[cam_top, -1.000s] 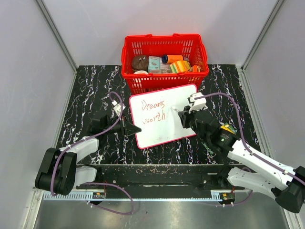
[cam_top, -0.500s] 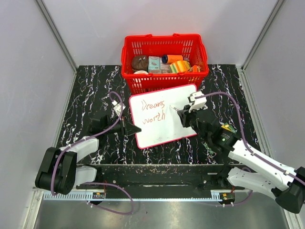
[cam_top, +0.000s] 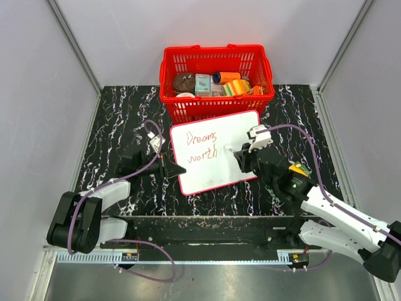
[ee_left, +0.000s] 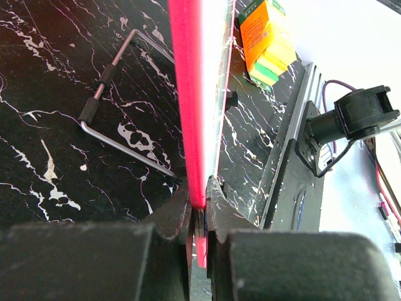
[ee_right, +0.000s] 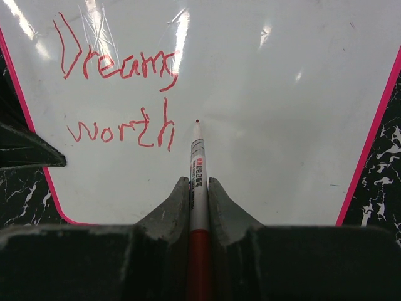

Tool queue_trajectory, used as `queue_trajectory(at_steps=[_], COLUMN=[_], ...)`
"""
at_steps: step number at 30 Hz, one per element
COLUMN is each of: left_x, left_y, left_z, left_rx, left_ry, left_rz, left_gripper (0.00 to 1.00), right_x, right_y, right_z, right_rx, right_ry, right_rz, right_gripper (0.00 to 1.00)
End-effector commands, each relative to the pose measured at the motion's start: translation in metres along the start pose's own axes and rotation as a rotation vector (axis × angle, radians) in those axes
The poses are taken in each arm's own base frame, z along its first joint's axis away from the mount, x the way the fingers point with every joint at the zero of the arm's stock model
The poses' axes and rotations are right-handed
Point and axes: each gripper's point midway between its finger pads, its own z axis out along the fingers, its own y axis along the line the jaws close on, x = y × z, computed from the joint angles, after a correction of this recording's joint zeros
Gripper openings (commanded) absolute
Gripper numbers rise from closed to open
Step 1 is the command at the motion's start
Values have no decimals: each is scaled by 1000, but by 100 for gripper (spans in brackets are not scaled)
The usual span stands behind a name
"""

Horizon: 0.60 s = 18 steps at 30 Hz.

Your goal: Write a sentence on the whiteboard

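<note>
At centre-left of the top view, the left pincer (cam_top: pixel 170 168) is clamped on the left rim of the whiteboard (cam_top: pixel 216 175), which sits mid-frame on the tabletop (cam_top: pixel 119 119). The sentence (cam_top: pixel 202 147) reads "Dreams worth". To its right, the right pincer (cam_top: pixel 240 155) is closed on a marker (ee_right: pixel 198 169), whose tip is just beside the "h".

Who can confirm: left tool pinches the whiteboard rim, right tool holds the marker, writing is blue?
Not blue: the sentence is red, per the right wrist view. The left tool pinching the whiteboard and the right tool holding the marker are right.
</note>
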Motion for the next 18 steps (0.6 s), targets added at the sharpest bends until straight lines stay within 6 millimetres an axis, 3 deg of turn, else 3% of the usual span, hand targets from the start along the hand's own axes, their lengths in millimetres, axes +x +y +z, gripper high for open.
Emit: queue_trajectory(at_steps=[1,18], left_x=[-24,-24], left_y=[19,19], left_z=[2,3], left_rx=[-82,-80], left_ry=[-69,-65], left_rz=[139,135], left_gripper=[0,0], right_x=[4,5], right_y=[-2,-6], right_z=[4,10], right_rx=[8,42], right_ry=[1,-9], right_rz=[17,18], right_gripper=[0,0])
